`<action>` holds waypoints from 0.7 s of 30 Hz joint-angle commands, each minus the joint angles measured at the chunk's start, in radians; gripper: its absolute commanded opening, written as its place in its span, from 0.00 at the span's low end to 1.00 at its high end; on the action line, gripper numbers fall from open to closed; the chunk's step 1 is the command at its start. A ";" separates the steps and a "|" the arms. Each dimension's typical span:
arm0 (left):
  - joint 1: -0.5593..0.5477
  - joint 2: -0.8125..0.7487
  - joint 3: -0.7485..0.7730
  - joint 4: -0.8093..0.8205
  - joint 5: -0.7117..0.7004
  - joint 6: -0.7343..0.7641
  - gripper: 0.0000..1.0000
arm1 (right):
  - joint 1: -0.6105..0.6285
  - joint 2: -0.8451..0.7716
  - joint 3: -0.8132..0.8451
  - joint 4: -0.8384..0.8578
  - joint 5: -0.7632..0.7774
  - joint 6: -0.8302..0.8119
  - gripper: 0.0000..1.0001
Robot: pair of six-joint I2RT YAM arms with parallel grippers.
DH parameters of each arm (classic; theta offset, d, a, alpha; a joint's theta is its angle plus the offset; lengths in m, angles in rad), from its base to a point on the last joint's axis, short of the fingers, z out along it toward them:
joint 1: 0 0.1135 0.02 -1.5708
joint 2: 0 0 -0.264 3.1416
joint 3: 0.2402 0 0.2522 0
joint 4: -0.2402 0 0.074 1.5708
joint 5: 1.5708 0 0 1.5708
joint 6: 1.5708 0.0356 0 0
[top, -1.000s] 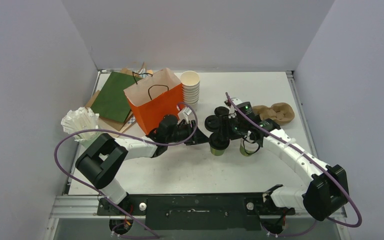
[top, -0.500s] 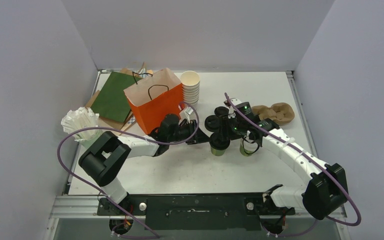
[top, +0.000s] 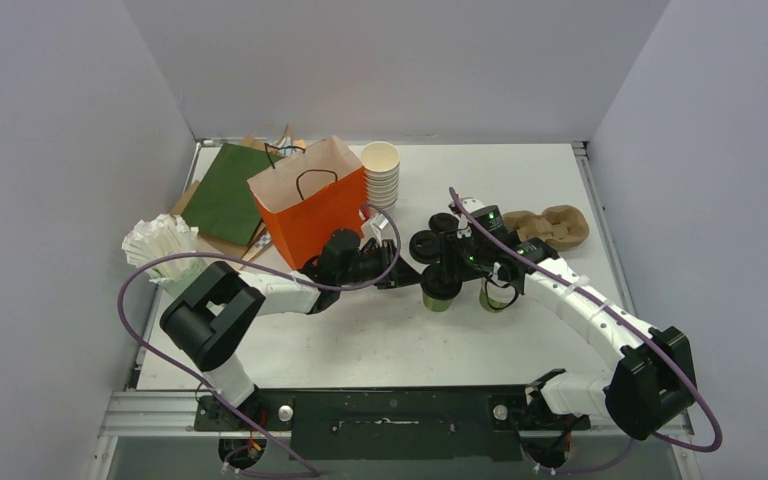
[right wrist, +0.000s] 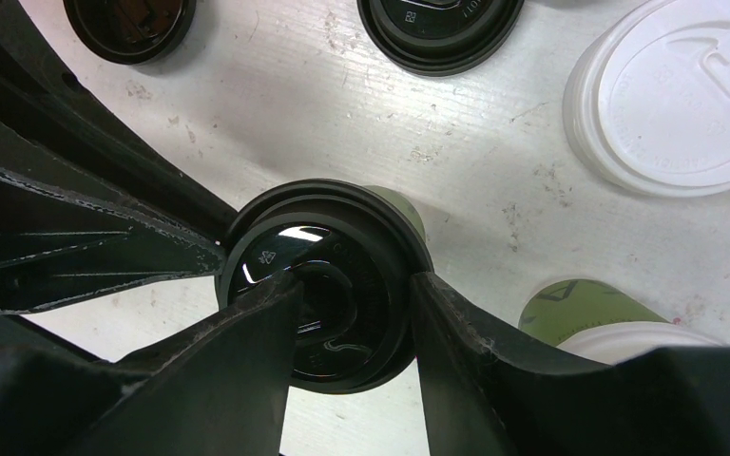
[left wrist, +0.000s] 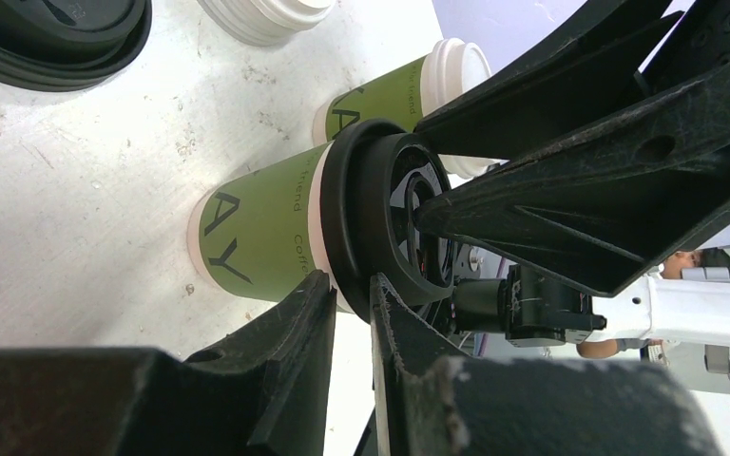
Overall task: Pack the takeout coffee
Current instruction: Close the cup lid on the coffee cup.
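A takeout coffee with a black lid (top: 438, 293) (left wrist: 266, 228) (right wrist: 342, 220) stands mid-table. My left gripper (top: 407, 275) (left wrist: 352, 285) comes at it from the left, shut on the lid's rim: one finger sits under the rim against the cup side, the other on the lid's top edge. From above, my right gripper (top: 446, 268) (right wrist: 356, 285) is shut on the same lid, one finger lying across its top and the other pressed against its outer edge. A second olive-green cup with a white lid (top: 495, 297) (left wrist: 390, 95) (right wrist: 580, 304) stands just to its right, untouched.
An open orange paper bag (top: 310, 215) stands behind the left arm, beside a stack of white cups (top: 381, 175). Loose black lids (top: 430, 242) (right wrist: 437, 28) and white lids (right wrist: 675, 95) lie behind the cups. A brown carrier (top: 555, 225) sits back right, a green bag (top: 225, 195) back left.
My left gripper's jaws have narrowed onto the black lid's rim and its arm has crept slightly right. The right gripper has stayed on the lid, barely moving.
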 commanded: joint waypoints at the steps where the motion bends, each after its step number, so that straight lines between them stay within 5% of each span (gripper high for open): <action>1: -0.021 0.037 -0.024 -0.028 -0.044 0.042 0.18 | 0.007 -0.002 -0.022 -0.007 0.009 -0.001 0.46; 21: -0.027 0.095 -0.132 0.051 -0.072 0.032 0.18 | 0.009 0.011 -0.022 -0.015 0.013 0.000 0.47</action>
